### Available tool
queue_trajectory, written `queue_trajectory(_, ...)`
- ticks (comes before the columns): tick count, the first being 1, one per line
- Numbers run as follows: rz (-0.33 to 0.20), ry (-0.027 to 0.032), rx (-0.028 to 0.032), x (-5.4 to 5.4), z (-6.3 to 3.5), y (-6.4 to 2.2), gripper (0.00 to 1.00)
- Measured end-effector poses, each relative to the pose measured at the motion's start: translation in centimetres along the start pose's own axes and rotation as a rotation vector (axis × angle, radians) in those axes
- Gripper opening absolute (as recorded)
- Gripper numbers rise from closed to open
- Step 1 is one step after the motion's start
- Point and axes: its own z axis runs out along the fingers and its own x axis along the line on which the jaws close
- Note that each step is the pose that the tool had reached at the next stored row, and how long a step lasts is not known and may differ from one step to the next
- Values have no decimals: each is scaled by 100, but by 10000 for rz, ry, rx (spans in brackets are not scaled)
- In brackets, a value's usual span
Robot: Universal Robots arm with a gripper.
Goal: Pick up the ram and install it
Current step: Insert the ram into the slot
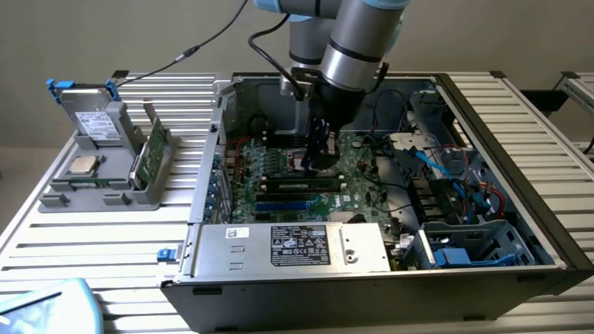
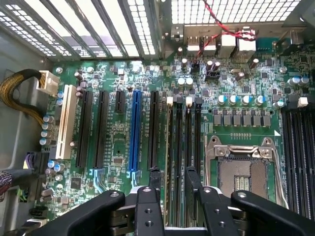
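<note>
Presently we find the tool (image 2: 173, 189) partly open astride the ram (image 2: 173, 147) — thin, stiff, fragile; grip its long edges.

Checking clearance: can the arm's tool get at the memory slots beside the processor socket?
Probably yes: the open tool hangs just above the memory slots, the case has its side off, and no cable crosses between them.

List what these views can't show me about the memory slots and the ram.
- Memory slots' near ends: wrist view, covered by the fingers.
- Whether the ram sits in them: wrist view, edge-on, too thin to tell.
- Slots beneath the arm: exterior view, blocked by it.
</note>
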Motion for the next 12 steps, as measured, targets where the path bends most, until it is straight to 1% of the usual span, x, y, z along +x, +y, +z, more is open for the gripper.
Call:
queue_trajectory(1, 26, 37, 166, -1, 3, 11, 34)
queue_trajectory(4, 110, 181, 652, -2, 10, 44, 34)
queue_trajectory(5, 136, 228, 788, -2, 13, 56, 34)
queue_trajectory(6, 156, 271, 904, -4, 15, 68, 34)
queue_trajectory(7, 170, 299, 978, -6, 12, 83, 34)
queue_trajectory(8, 179, 317, 1018, -11, 4, 101, 34)
queue_trajectory(10, 187, 334, 1059, -27, -24, 137, 34)
queue_trajectory(12, 190, 342, 1078, -38, -49, 180, 34)
